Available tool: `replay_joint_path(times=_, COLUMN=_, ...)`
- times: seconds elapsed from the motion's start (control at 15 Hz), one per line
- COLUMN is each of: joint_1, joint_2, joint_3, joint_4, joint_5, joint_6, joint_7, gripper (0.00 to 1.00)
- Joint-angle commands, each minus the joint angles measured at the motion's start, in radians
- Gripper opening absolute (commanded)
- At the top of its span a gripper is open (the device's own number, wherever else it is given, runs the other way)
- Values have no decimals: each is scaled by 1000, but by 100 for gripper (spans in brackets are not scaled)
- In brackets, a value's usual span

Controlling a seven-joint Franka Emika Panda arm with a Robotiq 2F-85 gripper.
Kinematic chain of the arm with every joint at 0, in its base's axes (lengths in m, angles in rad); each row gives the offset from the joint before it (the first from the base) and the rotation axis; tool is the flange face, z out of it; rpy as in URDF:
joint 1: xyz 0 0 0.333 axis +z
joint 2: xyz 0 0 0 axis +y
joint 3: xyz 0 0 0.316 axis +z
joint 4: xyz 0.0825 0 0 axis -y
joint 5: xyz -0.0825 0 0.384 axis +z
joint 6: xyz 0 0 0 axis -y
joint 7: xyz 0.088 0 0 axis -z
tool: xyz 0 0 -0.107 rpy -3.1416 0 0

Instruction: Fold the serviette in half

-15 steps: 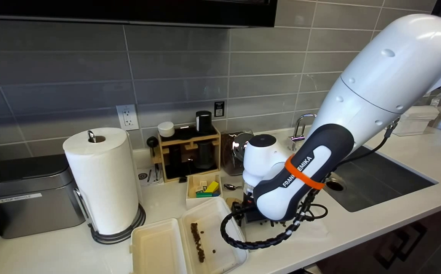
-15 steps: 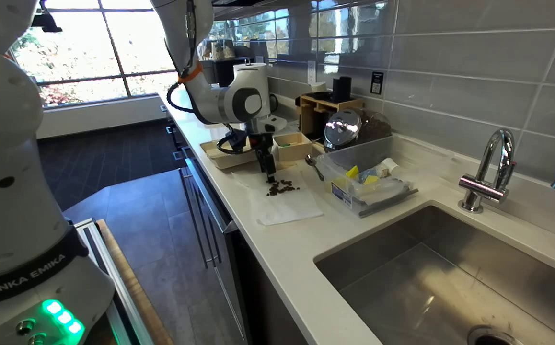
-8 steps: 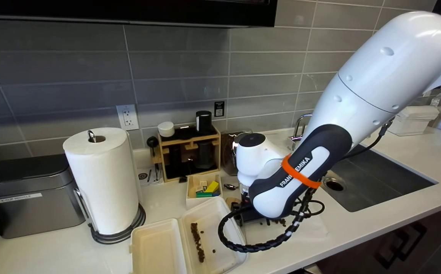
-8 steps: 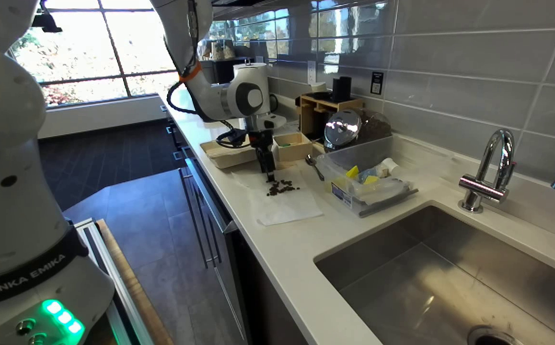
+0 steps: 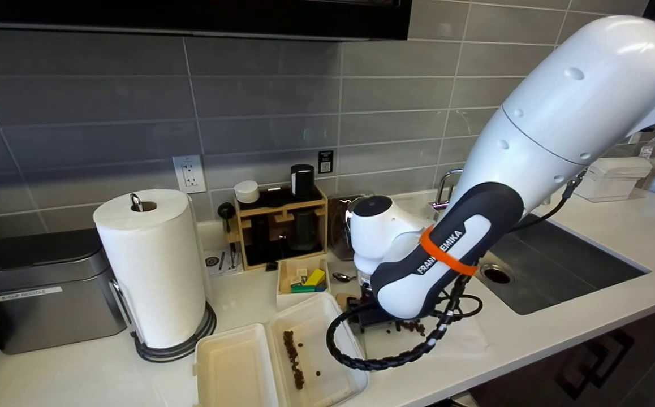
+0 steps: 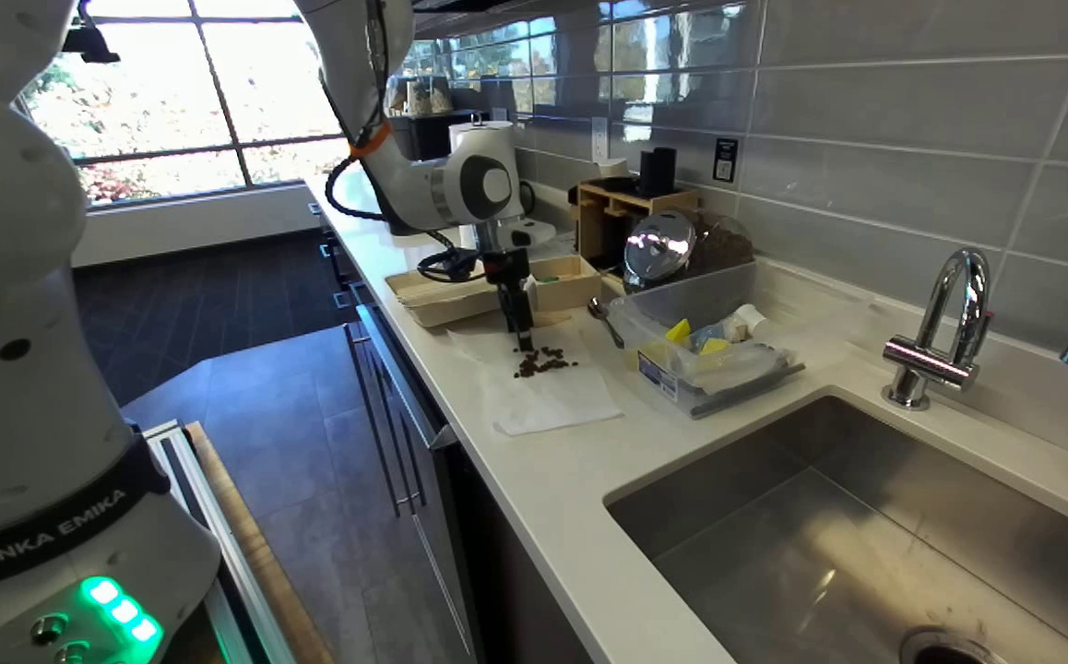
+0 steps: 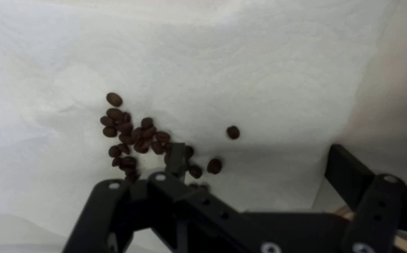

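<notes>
hand (image 7: 259, 163) wide over serviette (image 7: 252, 80), perhaps near edge (image 7: 355, 91)

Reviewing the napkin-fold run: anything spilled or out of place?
Yes: dark brown beans lie loose on the napkin, near the open gripper. Odd because folding would likely trap or scatter them, though they may be deliberate. More beans lie in the open food box, mostly in a line.

The serviette (image 7: 259, 80) is paper with faint swirls. The gripper (image 7: 259, 163) looks dull. The tap (image 6: 928, 362) is shiny metal, the wall tiles (image 6: 894, 111) smooth and shiny. The rack (image 6: 591, 223) looks like wood, the see-through box (image 6: 707, 291) like plastic.
</notes>
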Motion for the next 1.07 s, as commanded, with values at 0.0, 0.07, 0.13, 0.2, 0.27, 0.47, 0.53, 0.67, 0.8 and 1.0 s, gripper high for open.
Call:
replay_joint_path(times=0.0, joint_1=-36, joint_2=-12, joint_3=11, joint_4=-17, joint_5=-18, joint_6=-4, joint_7=18, gripper=100)
replay_joint_path(times=0.07, joint_1=-41, joint_2=-15, joint_3=9, joint_4=-20, joint_5=-19, joint_6=-5, joint_7=19, gripper=100)
replay_joint_path(times=0.13, joint_1=-45, joint_2=-17, joint_3=8, joint_4=-22, joint_5=-19, joint_6=-6, joint_7=20, gripper=100)
replay_joint_path(times=0.2, joint_1=-54, joint_2=-21, joint_3=11, joint_4=-26, joint_5=-15, joint_6=-6, joint_7=16, gripper=100)
replay_joint_path(times=0.27, joint_1=-61, joint_2=-23, joint_3=14, joint_4=-28, joint_5=-12, joint_6=-5, joint_7=14, gripper=100)
replay_joint_path(times=0.47, joint_1=-55, joint_2=-23, joint_3=-2, joint_4=-27, joint_5=-15, joint_6=-24, joint_7=53, gripper=100)
replay_joint_path(times=0.53, joint_1=-56, joint_2=-17, joint_3=1, joint_4=-21, joint_5=-7, joint_6=-24, joint_7=70, gripper=100)
replay_joint_path(times=0.67, joint_1=-43, joint_2=-1, joint_3=-8, joint_4=-7, joint_5=-13, joint_6=-26, joint_7=125, gripper=100)
replay_joint_path(times=0.8, joint_1=-33, joint_2=14, joint_3=-14, joint_4=6, joint_5=-13, joint_6=-41, joint_7=192, gripper=100)
replay_joint_path(times=1.0, joint_1=-31, joint_2=17, joint_3=-14, joint_4=13, joint_5=-30, joint_6=-75, joint_7=256, gripper=100)
